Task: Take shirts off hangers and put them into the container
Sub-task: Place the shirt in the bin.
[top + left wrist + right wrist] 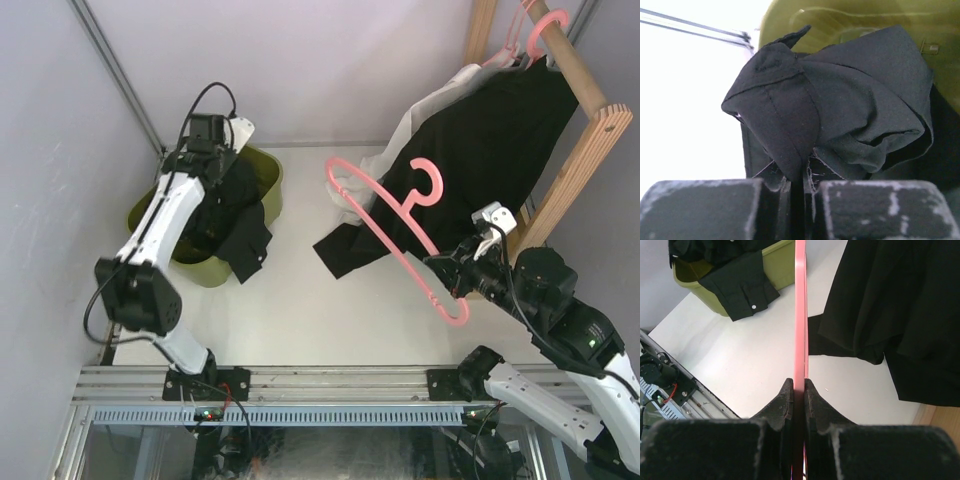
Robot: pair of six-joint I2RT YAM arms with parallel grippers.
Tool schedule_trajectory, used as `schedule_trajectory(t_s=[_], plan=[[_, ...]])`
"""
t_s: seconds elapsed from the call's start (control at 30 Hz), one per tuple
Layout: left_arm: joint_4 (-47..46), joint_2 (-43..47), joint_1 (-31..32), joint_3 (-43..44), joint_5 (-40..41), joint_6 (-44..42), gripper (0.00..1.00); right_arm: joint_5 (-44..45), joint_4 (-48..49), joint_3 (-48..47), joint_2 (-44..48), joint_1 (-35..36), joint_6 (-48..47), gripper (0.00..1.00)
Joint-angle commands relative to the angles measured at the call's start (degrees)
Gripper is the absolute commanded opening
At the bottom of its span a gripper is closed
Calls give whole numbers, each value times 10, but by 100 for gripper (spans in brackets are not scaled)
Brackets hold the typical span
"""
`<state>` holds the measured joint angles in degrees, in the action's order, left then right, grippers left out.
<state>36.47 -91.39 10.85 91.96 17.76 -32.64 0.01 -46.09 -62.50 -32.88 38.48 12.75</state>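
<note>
My left gripper [214,150] hangs over the olive-green container [268,190], shut on a fold of a black shirt [840,100]. That shirt lies in the tub, one sleeve [246,245] draped over its near rim. My right gripper [440,268] is shut on the bar of a bare pink hanger [385,215], held tilted above the table. In the right wrist view the hanger [800,315] runs straight up from between the closed fingers [785,397]. Another black shirt [500,140] and a white shirt [430,105] hang from the pole at the back right, with a second pink hanger's hook [545,30] above them.
The light wooden rack [592,135] stands along the right side, close to my right arm. Grey walls close off the left and back. An aluminium rail [300,385] runs along the near edge. White tabletop [300,300] lies between tub and rack.
</note>
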Motion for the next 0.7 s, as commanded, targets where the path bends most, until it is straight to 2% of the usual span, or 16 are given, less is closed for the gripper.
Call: schedule_trajectory(t_s=[0.0,0.03,0.07,0.1,0.17,0.2,0.3,0.37,0.5,0.6,0.67], plan=[[49,-103,-8,49,20,36,16,8,22,-3,9,-2,-3,0],[67,-111,-5,64,34,65,27,9,19,-3,10,-2,-3,0],[83,-113,-4,79,44,96,46,9,17,-3,11,-2,-2,0],[99,-110,-4,92,45,117,57,10,16,-3,11,-2,-1,0],[110,-83,-5,105,24,140,63,10,15,-3,10,-2,0,0],[101,-58,-4,100,13,148,74,10,16,-3,10,-2,0,0],[61,22,-1,77,4,181,88,9,19,-2,5,-2,-1,0],[61,71,4,71,-23,214,93,7,22,-3,1,-2,1,0],[74,160,24,9,-105,292,92,-3,39,5,-9,-2,6,0],[65,227,80,-100,-134,338,89,-4,42,6,-13,-2,12,0],[48,269,139,-178,-112,362,89,0,43,7,-13,-2,13,0]])
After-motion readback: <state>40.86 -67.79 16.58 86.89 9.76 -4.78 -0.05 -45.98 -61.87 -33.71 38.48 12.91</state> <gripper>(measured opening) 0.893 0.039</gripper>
